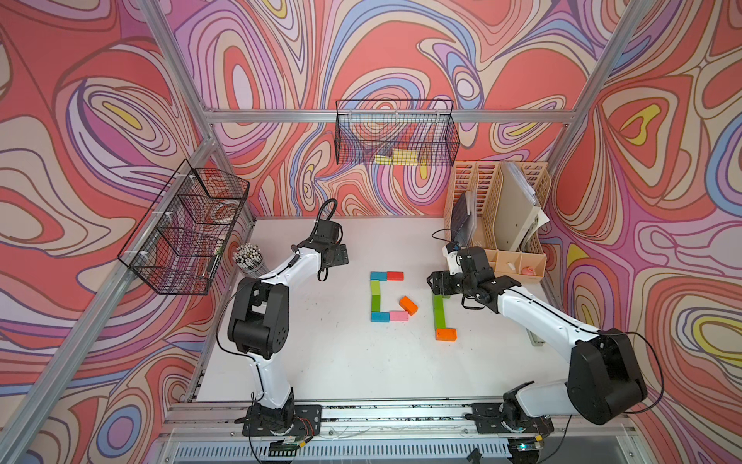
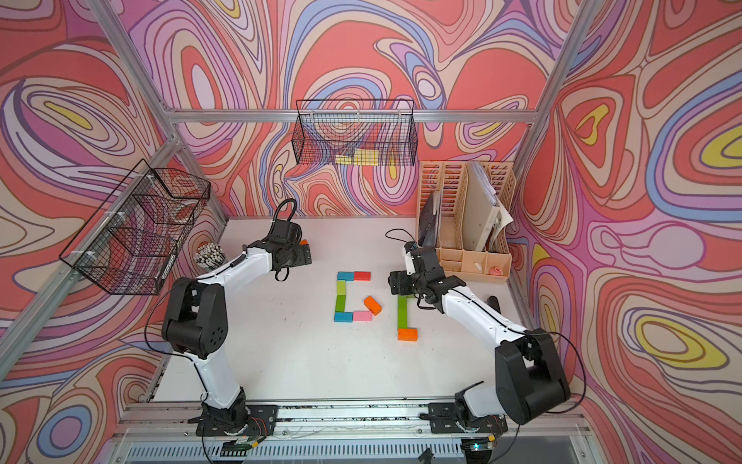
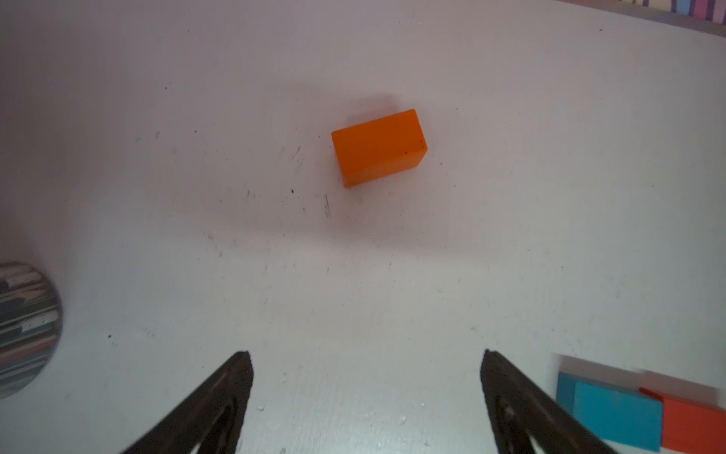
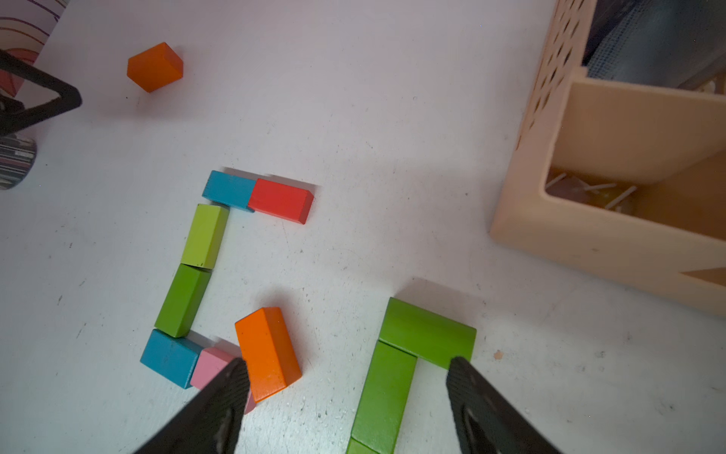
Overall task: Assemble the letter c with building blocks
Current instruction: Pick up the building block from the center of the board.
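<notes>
Blocks (image 1: 375, 299) form two part-built C shapes as the right gripper (image 4: 347, 361), fingers spread and empty, hovers with a skewed orange block (image 4: 269, 353) at one fingertip and a green crosspiece (image 4: 428, 334) at the other. The left gripper (image 3: 365, 353), fingers likewise wide apart and empty, has a lone orange block (image 3: 379, 147) well ahead of its tips. A clean pick likely means centring over it and spanning its short width.

Left wrist view: blue block (image 3: 616, 416) and red block (image 3: 695, 426) blurred, cropped at corner; pen cup (image 3: 23, 326) cropped at edge.
Right wrist view: pink block (image 4: 212, 363) half behind right gripper (image 4: 347, 367); green column (image 4: 383, 397) cropped.
In a top view: orange block (image 2: 304, 242) mostly behind left gripper (image 2: 301, 254).
</notes>
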Action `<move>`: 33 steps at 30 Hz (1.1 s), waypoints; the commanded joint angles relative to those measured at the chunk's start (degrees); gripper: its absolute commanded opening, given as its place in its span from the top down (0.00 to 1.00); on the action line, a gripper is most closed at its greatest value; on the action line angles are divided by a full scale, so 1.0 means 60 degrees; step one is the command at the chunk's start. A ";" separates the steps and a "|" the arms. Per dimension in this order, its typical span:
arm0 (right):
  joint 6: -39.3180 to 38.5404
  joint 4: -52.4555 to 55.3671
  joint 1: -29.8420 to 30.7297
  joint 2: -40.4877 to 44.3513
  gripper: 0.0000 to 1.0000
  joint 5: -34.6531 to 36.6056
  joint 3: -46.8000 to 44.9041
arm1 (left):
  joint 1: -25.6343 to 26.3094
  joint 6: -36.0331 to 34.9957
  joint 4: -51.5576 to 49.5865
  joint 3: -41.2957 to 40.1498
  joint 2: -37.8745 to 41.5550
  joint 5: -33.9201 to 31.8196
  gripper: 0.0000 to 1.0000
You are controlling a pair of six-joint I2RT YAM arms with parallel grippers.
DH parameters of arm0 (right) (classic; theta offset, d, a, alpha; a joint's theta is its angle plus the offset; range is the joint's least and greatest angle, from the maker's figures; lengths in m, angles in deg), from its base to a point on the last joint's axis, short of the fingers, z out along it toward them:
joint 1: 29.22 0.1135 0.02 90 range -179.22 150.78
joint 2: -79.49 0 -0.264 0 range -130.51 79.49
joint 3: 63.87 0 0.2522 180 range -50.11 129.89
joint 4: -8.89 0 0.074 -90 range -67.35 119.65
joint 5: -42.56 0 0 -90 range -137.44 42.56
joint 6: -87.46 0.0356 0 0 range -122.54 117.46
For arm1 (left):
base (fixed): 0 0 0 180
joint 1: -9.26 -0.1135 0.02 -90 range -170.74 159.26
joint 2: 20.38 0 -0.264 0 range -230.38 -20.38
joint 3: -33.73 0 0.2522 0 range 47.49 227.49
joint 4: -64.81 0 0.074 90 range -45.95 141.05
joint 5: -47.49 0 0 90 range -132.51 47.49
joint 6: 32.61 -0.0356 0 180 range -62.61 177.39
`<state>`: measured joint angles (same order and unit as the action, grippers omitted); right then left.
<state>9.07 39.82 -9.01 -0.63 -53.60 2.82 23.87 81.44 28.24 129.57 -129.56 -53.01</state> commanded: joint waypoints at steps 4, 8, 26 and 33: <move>-0.0090 -0.0149 -0.0014 0.0245 0.17 -0.0171 -0.0254 | -0.0105 0.0124 -0.0870 0.1794 -0.1402 -0.0422 0.06; -0.0061 -0.0109 -0.0014 0.0265 0.16 -0.0081 -0.0349 | -0.0207 0.0429 -0.0690 0.2409 -0.1992 -0.0430 0.06; -0.0185 -0.0103 -0.0019 0.0534 0.14 -0.0034 -0.0499 | -0.0249 0.1224 -0.1558 0.5179 -0.4526 -0.0882 0.08; -0.0236 -0.0108 -0.0024 0.0667 0.16 -0.0022 -0.0553 | -0.0311 0.1308 -0.1868 0.5624 -0.4950 -0.0871 0.12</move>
<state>8.24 39.36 -9.01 1.97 -53.93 0.50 22.60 88.00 19.98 160.57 -157.80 -57.32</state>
